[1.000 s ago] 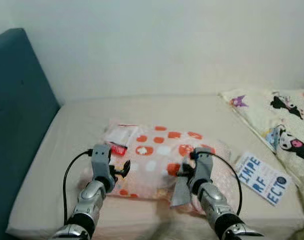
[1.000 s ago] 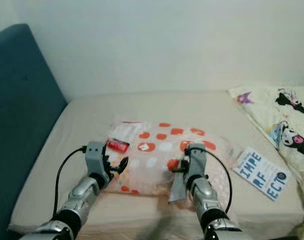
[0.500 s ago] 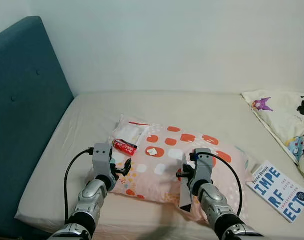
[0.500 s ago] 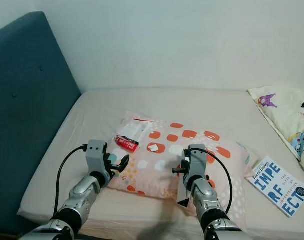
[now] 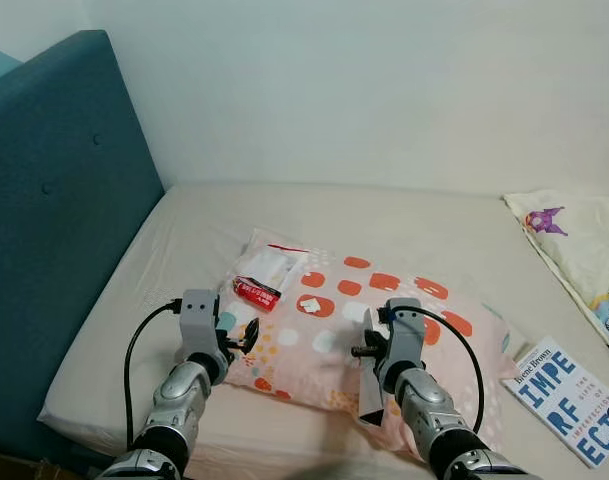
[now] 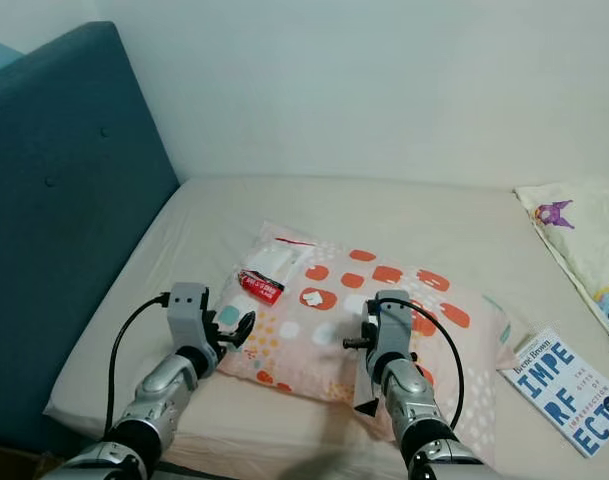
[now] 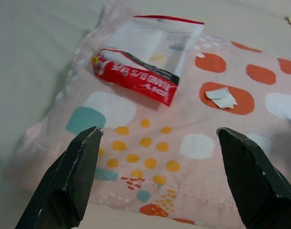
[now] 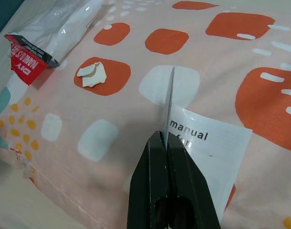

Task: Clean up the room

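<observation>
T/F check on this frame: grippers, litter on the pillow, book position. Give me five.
1. The right gripper is shut on a sheet of paper. True.
2. The left gripper is shut on the red wrapper. False: its fingers are spread open and the wrapper lies loose on the pillow.
3. A clear plastic bag lies on the pillow and the red wrapper is part of it. True.
4. The book lies on top of the pillow. False: it lies on the mattress, on the robot's right of the pillow.
5. A small white scrap rests on an orange patch of the pillow. True.
</observation>
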